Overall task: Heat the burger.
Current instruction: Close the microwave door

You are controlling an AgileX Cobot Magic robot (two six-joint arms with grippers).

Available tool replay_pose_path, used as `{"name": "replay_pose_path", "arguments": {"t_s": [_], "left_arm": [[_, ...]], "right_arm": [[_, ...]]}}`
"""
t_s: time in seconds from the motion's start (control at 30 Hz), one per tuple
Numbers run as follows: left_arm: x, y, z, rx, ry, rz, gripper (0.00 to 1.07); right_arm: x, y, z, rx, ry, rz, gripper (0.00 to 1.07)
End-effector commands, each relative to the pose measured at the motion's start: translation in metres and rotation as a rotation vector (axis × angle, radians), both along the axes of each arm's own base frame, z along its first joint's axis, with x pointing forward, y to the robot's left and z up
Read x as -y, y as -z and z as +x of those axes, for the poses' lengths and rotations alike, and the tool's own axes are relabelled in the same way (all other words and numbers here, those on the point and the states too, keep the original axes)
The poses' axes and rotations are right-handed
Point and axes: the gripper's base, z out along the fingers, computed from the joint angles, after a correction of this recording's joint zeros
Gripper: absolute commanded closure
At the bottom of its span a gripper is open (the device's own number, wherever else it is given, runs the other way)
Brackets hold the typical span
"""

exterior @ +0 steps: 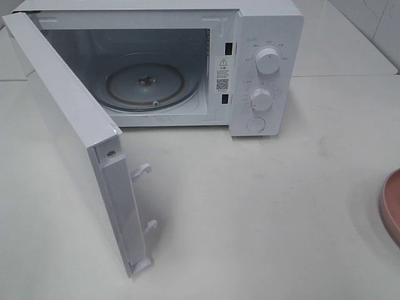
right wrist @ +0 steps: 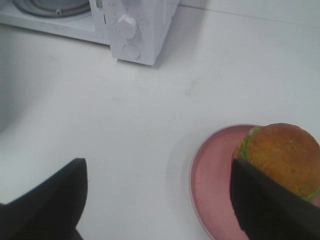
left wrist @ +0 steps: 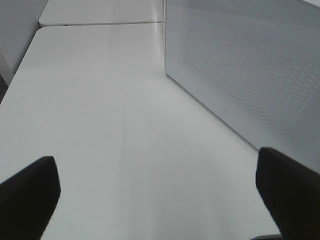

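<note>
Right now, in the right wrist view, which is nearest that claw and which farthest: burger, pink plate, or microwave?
From the right gripper:
1. The burger, just beyond one finger.
2. The pink plate beneath it; too close to separate from the burger.
3. The microwave, far across the table, door open.

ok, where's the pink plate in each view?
Exterior high: pink plate, a sliver at the right edge, burger out of frame.
Left wrist: not in view.
Right wrist: lower right, under the burger.
Shared landmark: microwave.
</note>
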Motion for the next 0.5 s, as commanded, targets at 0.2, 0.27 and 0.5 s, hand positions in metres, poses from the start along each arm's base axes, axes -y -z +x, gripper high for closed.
{"name": "replay_pose_path", "arguments": {"t_s": [0.2,0.27,0.5], "left_arm": [[0.000,0.001,0.000,0.010,-0.003,-0.003,0.07],[0.000,0.001,0.000,0.010,-0.003,-0.003,0.07],[0.000,0.001,0.000,0.010,-0.003,-0.003,0.07]], "right_arm": [[0.006,0.031,-0.026,0.089,0.100,0.033,0.31],[0.007,0.034,-0.028,0.099,0.111,0.035,0.31],[0.007,0.048,-0.036,0.120,0.165,0.037,0.31]]}}
